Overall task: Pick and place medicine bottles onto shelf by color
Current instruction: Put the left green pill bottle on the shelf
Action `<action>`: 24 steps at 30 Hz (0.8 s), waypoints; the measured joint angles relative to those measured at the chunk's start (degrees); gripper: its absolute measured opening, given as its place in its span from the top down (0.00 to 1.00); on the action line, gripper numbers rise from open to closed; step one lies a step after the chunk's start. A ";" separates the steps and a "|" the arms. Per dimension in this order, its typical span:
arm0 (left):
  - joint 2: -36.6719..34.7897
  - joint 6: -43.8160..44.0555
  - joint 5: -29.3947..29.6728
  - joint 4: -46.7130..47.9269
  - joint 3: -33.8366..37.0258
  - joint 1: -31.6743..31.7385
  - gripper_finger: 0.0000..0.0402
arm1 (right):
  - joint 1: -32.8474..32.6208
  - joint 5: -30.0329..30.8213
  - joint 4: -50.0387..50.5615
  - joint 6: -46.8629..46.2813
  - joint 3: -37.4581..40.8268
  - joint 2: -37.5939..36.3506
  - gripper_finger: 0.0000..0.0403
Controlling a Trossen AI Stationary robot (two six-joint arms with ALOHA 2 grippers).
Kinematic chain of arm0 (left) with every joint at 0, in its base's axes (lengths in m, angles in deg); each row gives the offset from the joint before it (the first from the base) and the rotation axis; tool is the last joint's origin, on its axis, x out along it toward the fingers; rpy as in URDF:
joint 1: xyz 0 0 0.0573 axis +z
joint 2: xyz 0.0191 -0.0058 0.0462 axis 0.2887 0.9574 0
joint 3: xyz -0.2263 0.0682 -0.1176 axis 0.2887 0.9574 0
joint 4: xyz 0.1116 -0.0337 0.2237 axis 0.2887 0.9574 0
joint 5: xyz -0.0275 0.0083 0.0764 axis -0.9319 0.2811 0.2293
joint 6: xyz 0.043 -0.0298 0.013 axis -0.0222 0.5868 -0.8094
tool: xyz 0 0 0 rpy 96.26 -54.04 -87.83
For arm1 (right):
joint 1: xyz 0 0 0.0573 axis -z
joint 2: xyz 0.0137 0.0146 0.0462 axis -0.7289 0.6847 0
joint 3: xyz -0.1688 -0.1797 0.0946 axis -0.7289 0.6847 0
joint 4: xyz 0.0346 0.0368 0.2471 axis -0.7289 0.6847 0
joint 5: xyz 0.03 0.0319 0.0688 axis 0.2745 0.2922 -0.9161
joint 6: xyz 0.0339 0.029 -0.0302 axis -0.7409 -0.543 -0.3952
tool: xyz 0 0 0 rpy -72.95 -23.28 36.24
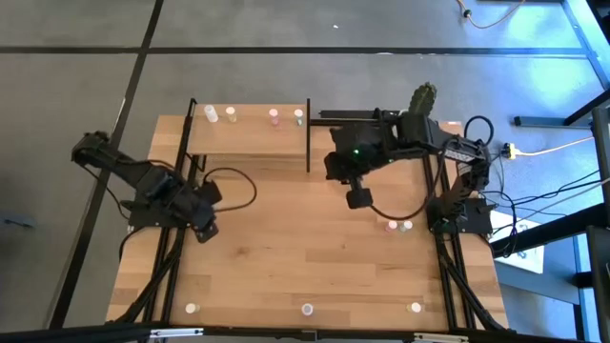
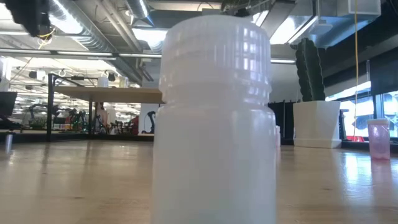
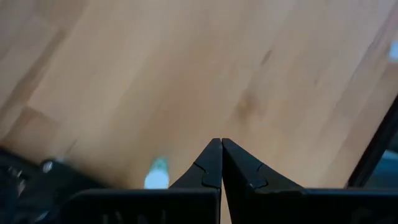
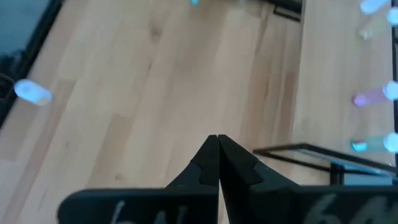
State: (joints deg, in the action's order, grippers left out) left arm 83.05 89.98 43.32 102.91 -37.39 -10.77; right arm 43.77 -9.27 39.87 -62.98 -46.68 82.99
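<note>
The shelf [image 1: 250,138] stands at the table's far edge, left of centre. On its board stand a white [image 1: 211,113], a pale yellow [image 1: 231,114], a pink [image 1: 274,116] and a green medicine bottle [image 1: 298,117]. A pink [image 1: 392,226] and a green bottle [image 1: 407,226] stand on the table at the right. Three white ones [image 1: 307,309] stand along the near edge, and the middle one fills the low view [image 2: 214,118]. My left gripper [image 1: 205,231] [image 3: 221,142] hangs shut and empty over the table's left part. My right gripper [image 1: 358,200] [image 4: 217,137] hangs shut and empty just right of the shelf.
A cactus in a white pot [image 1: 424,97] [image 2: 317,121] stands at the far right corner behind the right arm. Black frame posts [image 1: 183,191] run along both table sides, and cables trail off the right side. Bare wood lies in the table's middle [image 1: 305,238].
</note>
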 joint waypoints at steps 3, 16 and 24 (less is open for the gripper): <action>0.00 0.22 -1.72 2.46 0.01 -2.90 1.00 | -0.97 -0.27 -1.89 -2.14 0.00 0.00 0.99; 0.00 -4.26 -4.20 7.61 -0.01 -6.80 0.97 | -1.16 0.07 -2.62 -14.22 0.00 0.55 0.93; 0.00 -2.37 -4.73 9.17 -0.01 -6.80 0.81 | -1.13 0.05 -2.64 -14.00 0.00 0.55 0.82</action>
State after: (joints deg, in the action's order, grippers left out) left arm 83.06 87.60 38.59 112.08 -37.40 -17.57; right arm 42.64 -9.22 37.23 -76.98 -46.68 83.54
